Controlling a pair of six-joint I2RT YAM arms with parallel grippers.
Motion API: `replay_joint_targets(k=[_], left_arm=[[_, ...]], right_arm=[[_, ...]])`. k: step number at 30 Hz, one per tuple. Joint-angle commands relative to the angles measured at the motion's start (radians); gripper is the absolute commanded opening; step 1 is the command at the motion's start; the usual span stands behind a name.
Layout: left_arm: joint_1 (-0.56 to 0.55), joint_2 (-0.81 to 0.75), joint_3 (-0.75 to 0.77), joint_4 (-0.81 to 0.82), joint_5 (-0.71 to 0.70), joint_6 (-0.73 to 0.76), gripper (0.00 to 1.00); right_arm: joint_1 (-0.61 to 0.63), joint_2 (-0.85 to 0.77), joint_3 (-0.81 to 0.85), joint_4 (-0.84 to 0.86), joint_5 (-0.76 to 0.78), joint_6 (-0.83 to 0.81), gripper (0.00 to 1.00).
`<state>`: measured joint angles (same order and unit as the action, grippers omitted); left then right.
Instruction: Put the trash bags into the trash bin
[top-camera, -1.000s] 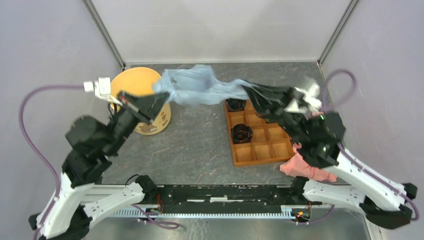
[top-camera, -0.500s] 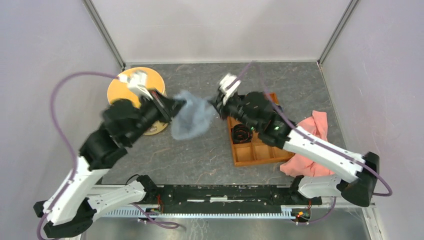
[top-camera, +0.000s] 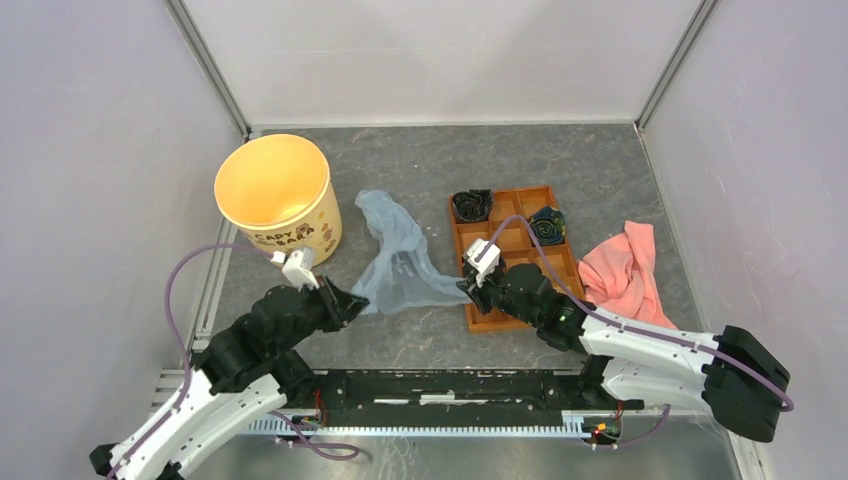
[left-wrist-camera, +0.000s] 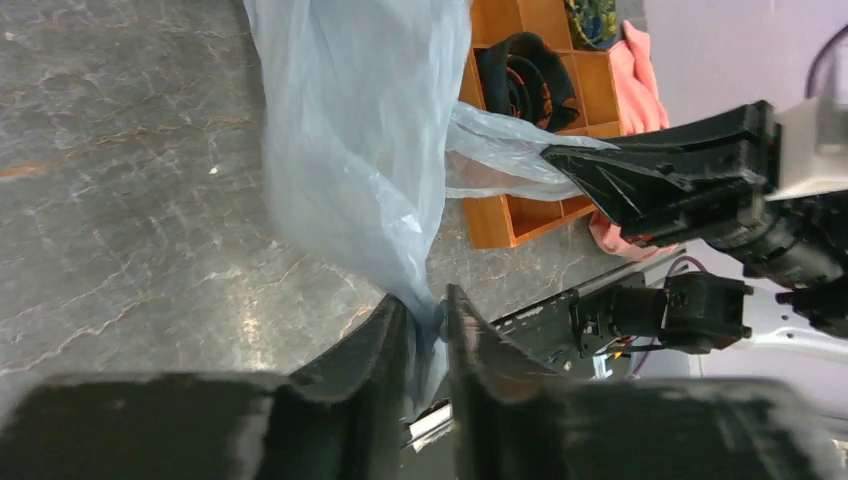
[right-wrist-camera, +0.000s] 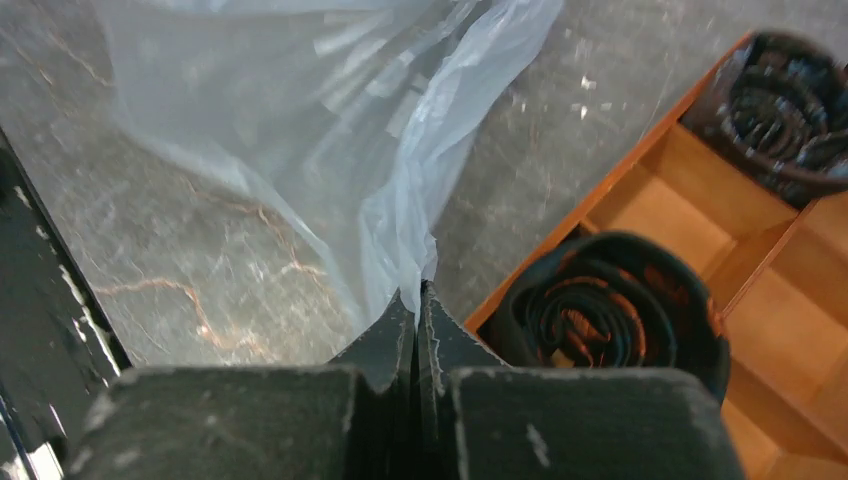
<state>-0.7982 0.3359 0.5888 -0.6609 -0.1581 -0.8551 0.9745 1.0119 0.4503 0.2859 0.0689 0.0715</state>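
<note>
The pale blue-grey trash bag (top-camera: 398, 255) lies spread on the table between the bin and the orange tray. It also shows in the left wrist view (left-wrist-camera: 360, 130) and the right wrist view (right-wrist-camera: 330, 120). My left gripper (top-camera: 352, 302) is opening at the bag's near left corner (left-wrist-camera: 425, 318). My right gripper (top-camera: 463, 288) is shut on the bag's near right corner (right-wrist-camera: 418, 290). The cream-yellow trash bin (top-camera: 275, 190) with brown lettering stands upright at the far left, apart from both grippers.
An orange compartment tray (top-camera: 515, 260) holding dark rolled items sits right of the bag, close to my right gripper. A pink cloth (top-camera: 622, 275) lies right of the tray. Walls enclose the table on three sides.
Both grippers came down and toward the near edge with the bag. The bag, held stretched in the air near the bin before, now lies draped on the table.
</note>
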Motion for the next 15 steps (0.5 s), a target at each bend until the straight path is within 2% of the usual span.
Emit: replay_joint_targets(k=[1, 2, 4, 6, 9, 15], left_arm=[[-0.001, -0.121, 0.04, -0.09, -0.028, -0.124, 0.39], [-0.001, -0.122, 0.065, -0.111, -0.023, -0.108, 0.51], [-0.001, -0.103, 0.137, -0.168, -0.024, -0.067, 0.85], [-0.002, -0.059, 0.227, -0.23, -0.071, -0.042, 0.98], [-0.001, 0.061, 0.333, -0.243, -0.083, 0.032, 1.0], [-0.002, 0.468, 0.471, -0.207, 0.05, 0.232, 1.0]], right_arm=[[-0.001, -0.004, 0.054, 0.048, 0.025, -0.001, 0.0], [-0.001, 0.005, 0.059, 0.029, 0.022, -0.009, 0.0], [-0.002, 0.019, 0.068, -0.007, -0.006, -0.013, 0.01], [-0.002, 0.03, 0.08, -0.04, -0.046, -0.002, 0.01], [-0.001, 0.038, 0.091, -0.055, -0.114, 0.023, 0.02], [0.0, 0.03, 0.117, -0.072, -0.125, 0.107, 0.03]])
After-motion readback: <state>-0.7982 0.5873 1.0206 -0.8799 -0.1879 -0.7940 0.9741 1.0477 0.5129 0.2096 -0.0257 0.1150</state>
